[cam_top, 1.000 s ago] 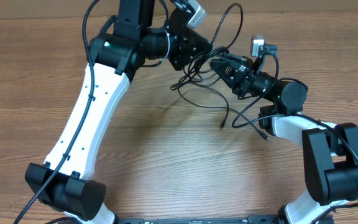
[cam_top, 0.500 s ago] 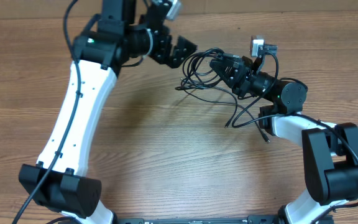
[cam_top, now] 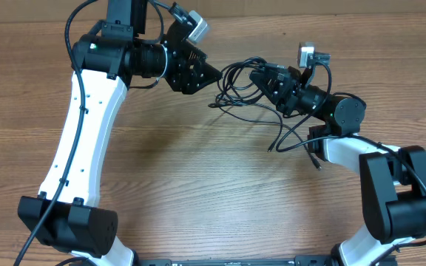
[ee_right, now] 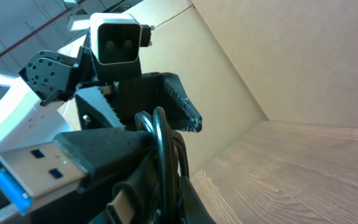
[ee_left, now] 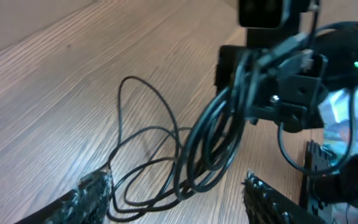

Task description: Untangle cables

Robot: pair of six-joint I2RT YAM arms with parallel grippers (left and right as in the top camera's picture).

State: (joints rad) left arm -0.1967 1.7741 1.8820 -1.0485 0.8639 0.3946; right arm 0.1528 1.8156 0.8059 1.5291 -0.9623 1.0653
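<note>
The right gripper (cam_top: 261, 75) pinches the cables (ee_left: 197, 134) in a bunch, anchoring them over the middle of the table (cam_top: 198, 185), probably so that the left gripper (cam_top: 207, 74), wide and empty just left of the loops, can pull one strand free.

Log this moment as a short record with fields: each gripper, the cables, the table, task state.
left gripper: open, holding nothing, aimed at the bundle
right gripper: shut on the cables
cables: one tangled bundle hanging from the right gripper, thin loops hanging above the table, loose ends trailing beside the right arm
table: wooden
task state: not yet untangled
</note>
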